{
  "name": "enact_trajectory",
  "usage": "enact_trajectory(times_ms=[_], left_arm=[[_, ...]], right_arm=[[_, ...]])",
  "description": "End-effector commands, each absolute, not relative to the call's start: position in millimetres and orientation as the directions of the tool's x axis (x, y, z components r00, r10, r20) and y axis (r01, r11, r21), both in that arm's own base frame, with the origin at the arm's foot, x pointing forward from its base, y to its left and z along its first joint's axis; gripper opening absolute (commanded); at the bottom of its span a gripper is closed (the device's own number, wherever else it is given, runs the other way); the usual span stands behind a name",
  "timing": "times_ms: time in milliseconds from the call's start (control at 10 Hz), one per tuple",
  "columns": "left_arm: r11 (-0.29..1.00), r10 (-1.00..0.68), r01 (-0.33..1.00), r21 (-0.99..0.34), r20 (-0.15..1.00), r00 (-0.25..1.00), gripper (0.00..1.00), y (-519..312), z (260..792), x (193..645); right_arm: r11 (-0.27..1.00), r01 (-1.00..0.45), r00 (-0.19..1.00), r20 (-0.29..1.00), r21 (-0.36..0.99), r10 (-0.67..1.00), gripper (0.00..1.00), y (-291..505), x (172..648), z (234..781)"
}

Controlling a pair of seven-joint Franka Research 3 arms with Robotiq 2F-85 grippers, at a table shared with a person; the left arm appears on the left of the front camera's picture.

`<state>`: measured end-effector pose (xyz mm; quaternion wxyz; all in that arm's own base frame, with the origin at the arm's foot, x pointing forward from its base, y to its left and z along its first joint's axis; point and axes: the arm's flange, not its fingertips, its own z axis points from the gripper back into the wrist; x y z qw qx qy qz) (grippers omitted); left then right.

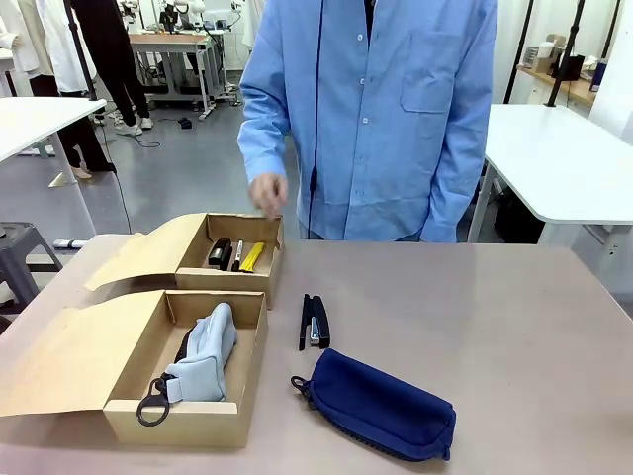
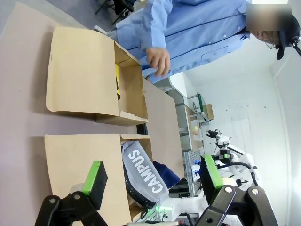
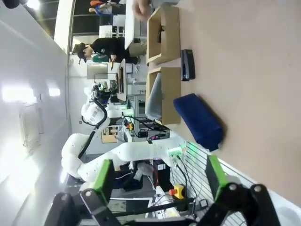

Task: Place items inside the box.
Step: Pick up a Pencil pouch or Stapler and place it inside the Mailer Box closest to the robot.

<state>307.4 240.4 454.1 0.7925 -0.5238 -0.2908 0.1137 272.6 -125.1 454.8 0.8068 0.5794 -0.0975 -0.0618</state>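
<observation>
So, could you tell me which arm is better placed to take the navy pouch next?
Probably right: the right gripper, open, looks straight at the navy pouch; the left gripper hangs off to the side of the boxes.

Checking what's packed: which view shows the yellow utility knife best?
Front view: the yellow utility knife lies plainly in the far box. Left wrist view gives a yellow sliver behind the box wall; right wrist view, too small to tell.

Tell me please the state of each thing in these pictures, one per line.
Near box: open, holding the light blue pouch.
Far box: open, holding a stapler, marker pen and yellow knife.
Loose stapler: lying on the table, outside the boxes.
Navy pouch: on the table, outside the boxes.
Left gripper: open, empty.
Right gripper: open, empty.
</observation>
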Motion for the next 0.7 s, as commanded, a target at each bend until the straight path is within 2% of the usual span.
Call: enact_trajectory(times_ms=[0, 600], left_arm=[[0.416, 0.489, 0.154, -0.896, 0.363, 0.793, 1.00, 239.1, 455.6, 308.8], [0.416, 0.489, 0.154, -0.896, 0.363, 0.793, 1.00, 239.1, 455.6, 308.8]], right_arm=[[0.322, 0.006, 0.976, 0.064, 0.947, -0.206, 1.00, -116.3, 270.1, 470.4], [0.322, 0.006, 0.976, 0.064, 0.947, -0.206, 1.00, -116.3, 270.1, 470.4]])
